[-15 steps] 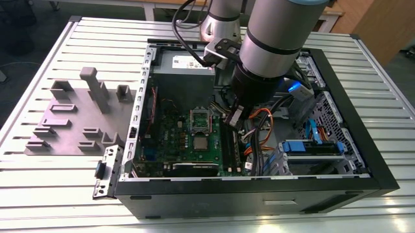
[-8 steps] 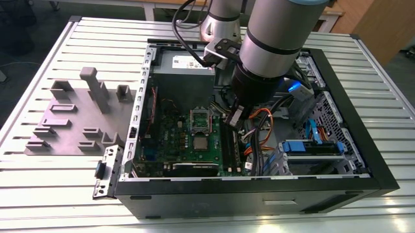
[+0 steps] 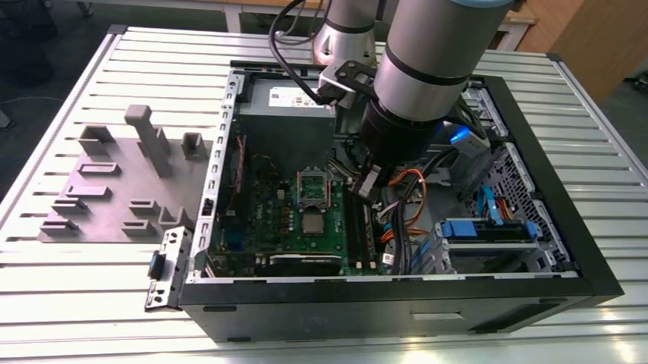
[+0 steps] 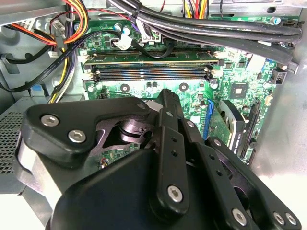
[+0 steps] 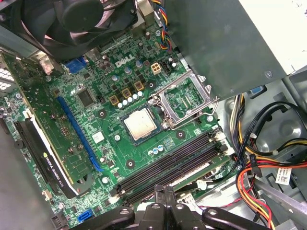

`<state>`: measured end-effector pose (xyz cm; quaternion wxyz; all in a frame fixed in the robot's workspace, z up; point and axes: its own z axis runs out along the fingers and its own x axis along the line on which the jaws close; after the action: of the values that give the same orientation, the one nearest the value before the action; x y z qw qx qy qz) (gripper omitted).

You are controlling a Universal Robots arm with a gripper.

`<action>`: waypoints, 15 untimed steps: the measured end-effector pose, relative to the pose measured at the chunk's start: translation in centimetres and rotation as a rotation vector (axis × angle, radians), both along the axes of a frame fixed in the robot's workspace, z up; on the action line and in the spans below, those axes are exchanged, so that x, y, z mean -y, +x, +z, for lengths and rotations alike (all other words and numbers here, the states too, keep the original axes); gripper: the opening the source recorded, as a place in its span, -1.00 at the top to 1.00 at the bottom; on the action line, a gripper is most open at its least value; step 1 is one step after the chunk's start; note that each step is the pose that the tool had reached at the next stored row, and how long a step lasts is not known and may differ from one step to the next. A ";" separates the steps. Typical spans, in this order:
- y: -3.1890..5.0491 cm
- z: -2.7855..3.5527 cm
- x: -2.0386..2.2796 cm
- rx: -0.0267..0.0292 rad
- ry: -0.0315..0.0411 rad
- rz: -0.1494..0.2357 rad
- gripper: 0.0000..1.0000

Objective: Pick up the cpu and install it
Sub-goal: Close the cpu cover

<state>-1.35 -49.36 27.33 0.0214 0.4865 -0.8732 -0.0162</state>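
Note:
The cpu (image 5: 142,125) is a small silvery square lying flat in its socket on the green motherboard (image 5: 110,153). In the exterior view the cpu (image 3: 314,223) lies just below the raised silver socket frame (image 3: 312,186). That socket frame (image 5: 184,98) stands open beside the chip. My gripper (image 5: 165,190) hovers over the black memory slots (image 5: 168,163), apart from the cpu, fingers together and holding nothing. In the second wrist view the gripper (image 4: 168,98) points at the board near the memory slots (image 4: 148,73).
The open black PC case (image 3: 405,303) lies on a slatted table. A grey power supply (image 3: 288,97), cable bundles (image 5: 259,177), a graphics card (image 5: 43,139) and a fan (image 5: 72,19) crowd the board. A grey fixture block (image 3: 111,189) stands at the exterior view's left.

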 end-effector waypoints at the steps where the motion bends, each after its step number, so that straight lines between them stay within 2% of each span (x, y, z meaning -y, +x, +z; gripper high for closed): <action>1: 0.00 0.00 0.00 0.0000 -0.0001 0.009 0.79; 4: 0.00 0.00 0.00 0.0000 0.0000 0.022 0.79; 15: 0.00 0.00 0.00 0.0000 0.0000 0.025 0.79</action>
<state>-1.35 -49.36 27.34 0.0216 0.4976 -0.8670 -0.0159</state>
